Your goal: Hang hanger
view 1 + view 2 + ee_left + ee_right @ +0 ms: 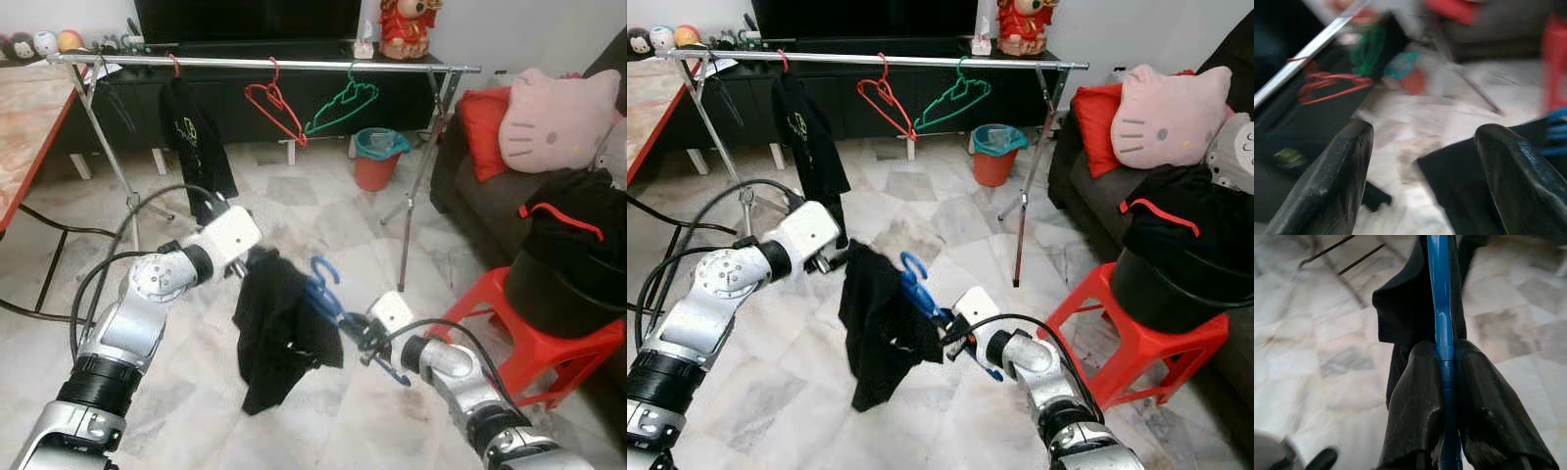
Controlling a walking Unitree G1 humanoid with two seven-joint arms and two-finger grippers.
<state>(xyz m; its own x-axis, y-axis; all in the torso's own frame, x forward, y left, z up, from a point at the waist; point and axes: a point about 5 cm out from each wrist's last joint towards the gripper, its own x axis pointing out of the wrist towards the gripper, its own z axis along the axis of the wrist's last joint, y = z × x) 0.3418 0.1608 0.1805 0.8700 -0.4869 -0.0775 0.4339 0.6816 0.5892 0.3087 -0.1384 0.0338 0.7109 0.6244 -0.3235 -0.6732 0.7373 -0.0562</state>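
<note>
- At my far left stands a wooden table (24, 117), and from beside it a silver clothes rail (265, 64) runs across the room in front of a dark TV cabinet (245, 93).
- On that rail, going left to right, hang a black shirt (196, 147), a red hanger (274, 108) and a green hanger (343, 103), the two empty ones tilted. There is free bar to the right of the green one.
- My left gripper (1420, 161) is raised at mid-height, its fingers (1332, 181) spread wide with nothing between them. It sits just beside the upper edge of the black garment (279, 328), which fills part of the gap in my wrist view.
- That garment is draped over the blue hanger (328, 299), whose hook points up. The pair hangs in the air between my two arms, well short of the rail.
- My right gripper (1447, 396) is clamped on the hanger's blue bar, one finger either side.
- I judge the load light. The plastic bar looks stiff and smooth, so it could twist in my grip. The cloth is limp and could slide off if I tip it.
- Holding the bar low leaves the hook free, which I think suits hooking it over the rail.
- Further right are an orange bin (377, 157), a sofa (470, 166) with a pink cushion (554, 117), and a red stool (529, 338) bearing a black basket (563, 284).
</note>
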